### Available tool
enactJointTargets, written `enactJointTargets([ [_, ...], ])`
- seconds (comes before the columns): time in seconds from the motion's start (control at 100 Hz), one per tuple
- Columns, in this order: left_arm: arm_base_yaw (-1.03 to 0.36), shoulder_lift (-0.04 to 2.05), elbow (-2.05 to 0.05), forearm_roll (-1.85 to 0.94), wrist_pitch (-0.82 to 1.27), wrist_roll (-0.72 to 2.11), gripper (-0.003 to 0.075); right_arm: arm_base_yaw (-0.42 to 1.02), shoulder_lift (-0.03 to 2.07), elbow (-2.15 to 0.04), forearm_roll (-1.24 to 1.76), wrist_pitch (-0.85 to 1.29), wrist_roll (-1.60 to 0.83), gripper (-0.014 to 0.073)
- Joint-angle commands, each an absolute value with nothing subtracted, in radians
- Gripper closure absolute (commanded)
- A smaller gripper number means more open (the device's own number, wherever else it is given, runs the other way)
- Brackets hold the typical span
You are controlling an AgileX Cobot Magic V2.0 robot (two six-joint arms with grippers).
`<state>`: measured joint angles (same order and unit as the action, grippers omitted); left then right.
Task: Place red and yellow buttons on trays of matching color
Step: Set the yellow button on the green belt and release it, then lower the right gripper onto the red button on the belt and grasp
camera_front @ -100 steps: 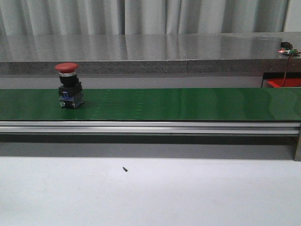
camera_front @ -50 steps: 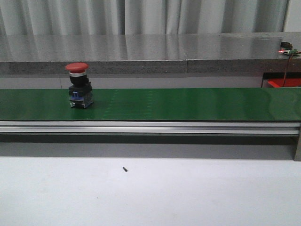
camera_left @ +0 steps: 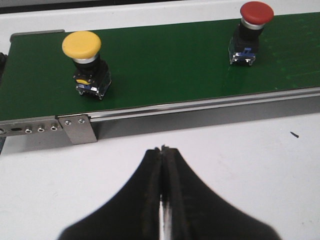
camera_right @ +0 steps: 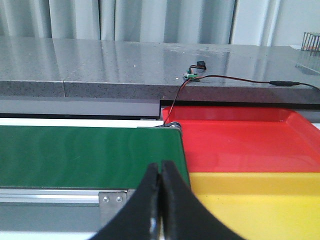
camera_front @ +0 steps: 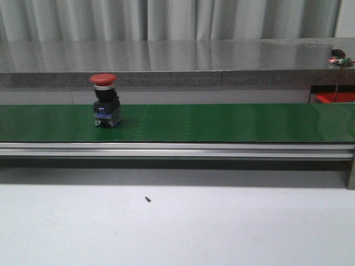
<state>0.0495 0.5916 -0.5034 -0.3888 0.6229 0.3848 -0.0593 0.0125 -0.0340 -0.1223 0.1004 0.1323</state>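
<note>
Red mushroom-head push button (camera_front: pixel 105 101) upright on green conveyor belt (camera_front: pixel 222 122), left part. Both grippers pressed together, empty: left gripper (camera_left: pixel 163 150), right gripper (camera_right: pixel 160 165). Part right fingers, grip black body below cap, keep upright, carry to red plastic tray (camera_right: pixel 240 145).

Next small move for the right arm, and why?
Probably open the right gripper and wait at the belt end: its fingers are shut and empty, and the red button is far off on the belt's left part, while the red tray sits just past the belt end.
</note>
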Motion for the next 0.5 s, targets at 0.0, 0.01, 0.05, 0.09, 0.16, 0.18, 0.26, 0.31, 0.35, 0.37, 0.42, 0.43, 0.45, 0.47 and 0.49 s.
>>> enactJointTargets([
  [0.0,0.043,0.538,-0.503,-0.416,0.548,0.385,0.0740,-0.056,0.081,-0.113,-0.125,0.053,0.133,0.0715],
  [0.01,0.043,0.534,-0.501,-0.416,0.548,0.385,0.0740,-0.056,0.086,-0.121,-0.125,0.054,0.133,0.0715],
  [0.05,0.043,0.510,-0.487,-0.416,0.539,0.385,0.0740,-0.056,0.120,-0.144,-0.125,0.056,0.133,0.0715],
  [0.09,0.043,0.491,-0.473,-0.416,0.529,0.385,0.0740,-0.056,0.150,-0.164,-0.125,0.056,0.133,0.0715],
  [0.16,0.043,0.451,-0.451,-0.416,0.518,0.385,0.0740,-0.056,0.217,-0.209,-0.125,0.070,0.133,0.0715],
  [0.18,0.043,0.445,-0.448,-0.416,0.513,0.385,0.0740,-0.056,0.238,-0.224,-0.125,0.077,0.133,0.0715],
  [0.26,0.043,0.409,-0.434,-0.418,0.513,0.385,0.0740,-0.056,0.327,-0.291,-0.125,0.115,0.133,0.0715],
  [0.31,0.043,0.392,-0.430,-0.418,0.513,0.385,0.0740,-0.056,0.381,-0.329,-0.125,0.134,0.133,0.0715],
  [0.35,0.043,0.385,-0.431,-0.418,0.513,0.385,0.0740,-0.056,0.425,-0.357,-0.125,0.145,0.133,0.0715],
  [0.37,0.043,0.379,-0.431,-0.418,0.511,0.385,0.0740,-0.056,0.441,-0.373,-0.125,0.151,0.133,0.0715],
  [0.42,0.043,0.372,-0.431,-0.418,0.511,0.385,0.0740,-0.056,0.492,-0.411,-0.125,0.165,0.133,0.0715],
  [0.43,0.043,0.371,-0.431,-0.418,0.511,0.385,0.0740,-0.056,0.506,-0.422,-0.125,0.168,0.133,0.0715],
  [0.45,0.043,0.371,-0.431,-0.418,0.511,0.385,0.0740,-0.056,0.528,-0.438,-0.125,0.173,0.133,0.0715],
  [0.47,0.043,0.370,-0.431,-0.418,0.511,0.385,0.0740,-0.056,0.549,-0.454,-0.125,0.179,0.133,0.0715],
  [0.49,0.043,0.370,-0.431,-0.418,0.511,0.385,0.0740,-0.056,0.570,-0.465,-0.125,0.184,0.133,0.0715],
])
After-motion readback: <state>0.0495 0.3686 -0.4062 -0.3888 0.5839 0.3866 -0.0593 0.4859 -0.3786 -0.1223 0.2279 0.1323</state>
